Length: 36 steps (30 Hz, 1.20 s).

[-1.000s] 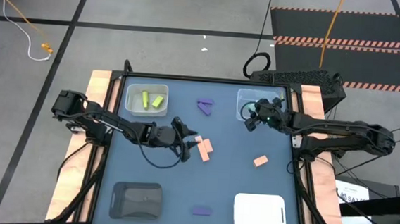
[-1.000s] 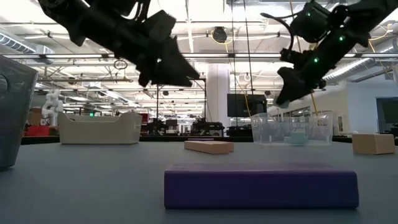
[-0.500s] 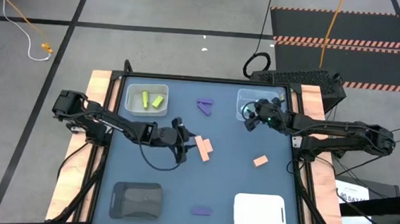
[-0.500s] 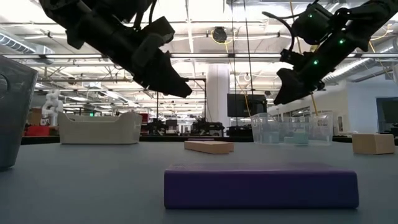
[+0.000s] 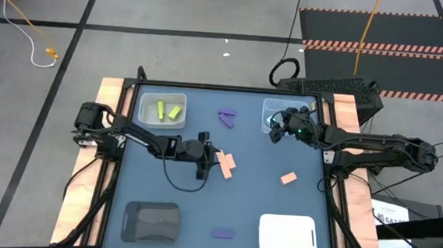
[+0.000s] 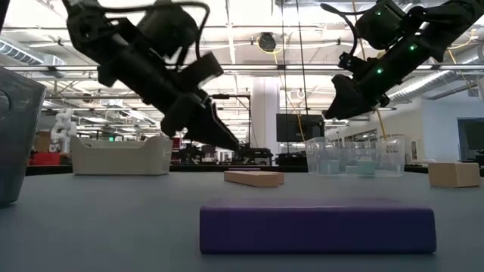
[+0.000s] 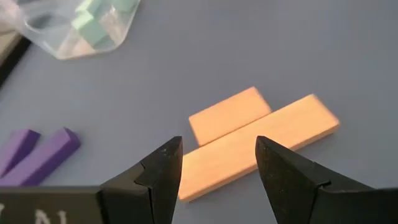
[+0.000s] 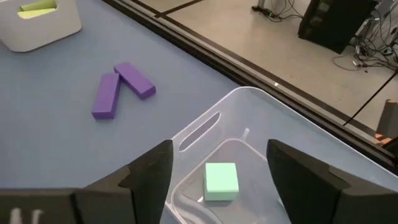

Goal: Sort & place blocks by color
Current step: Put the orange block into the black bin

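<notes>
Near the middle of the table, the left gripper [image 5: 201, 158] hangs just over two orange blocks [image 7: 258, 140] lying side by side and touching, a long bar and a shorter one. Its fingers stand apart with nothing between them, lined up over the near end of the long bar. That bar looks light, rigid and flat-sided, so I'd say a pinch across its narrow width, near the middle of its length, would hold best; grab it at one end and it may swing, and the shorter bar pressed against it may get dragged along.

Over at the far right corner, the right gripper [image 5: 282, 128] hovers above the clear tray [image 8: 261, 115], fingers spread and empty, a mint cube [image 8: 221, 181] sitting in the tray below. A third orange block [image 5: 288, 178] lies alone nearer the right edge. Two purple bars [image 8: 121, 88] rest in a V at the back, another purple block [image 5: 223, 233] at the front, and yellow-green pieces [image 5: 167, 111] sit in the white tray [image 5: 146, 115].
</notes>
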Available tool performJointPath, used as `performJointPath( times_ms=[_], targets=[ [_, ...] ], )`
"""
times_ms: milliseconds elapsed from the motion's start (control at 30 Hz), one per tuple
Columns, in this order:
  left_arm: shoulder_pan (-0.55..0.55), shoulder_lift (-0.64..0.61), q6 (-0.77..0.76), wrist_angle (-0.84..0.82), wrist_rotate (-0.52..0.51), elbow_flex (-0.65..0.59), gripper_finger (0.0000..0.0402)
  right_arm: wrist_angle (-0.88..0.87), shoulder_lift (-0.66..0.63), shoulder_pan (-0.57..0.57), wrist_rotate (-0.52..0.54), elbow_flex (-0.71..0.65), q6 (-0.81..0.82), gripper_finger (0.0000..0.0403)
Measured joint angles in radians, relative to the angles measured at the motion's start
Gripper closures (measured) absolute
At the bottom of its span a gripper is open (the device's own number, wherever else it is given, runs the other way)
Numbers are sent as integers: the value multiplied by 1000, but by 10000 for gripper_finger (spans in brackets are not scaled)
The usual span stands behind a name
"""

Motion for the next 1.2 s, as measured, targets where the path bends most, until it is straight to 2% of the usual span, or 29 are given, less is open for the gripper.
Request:
performJointPath(
  times_ms=[267,400,600,800,1200],
  targets=[
    [84,58,6,1,118,15,206,0,0,0,-2,0,0,155],
    [108,68,78,3,201,55,212,1,0,0,-2,0,0,155],
    [133,92,146,-160,321,135,215,3,0,0,-3,0,0,155],
    [160,108,197,-294,326,185,215,8,0,0,-3,0,0,156],
    [169,106,282,-327,347,190,215,47,0,0,-3,0,0,156]
  ],
)
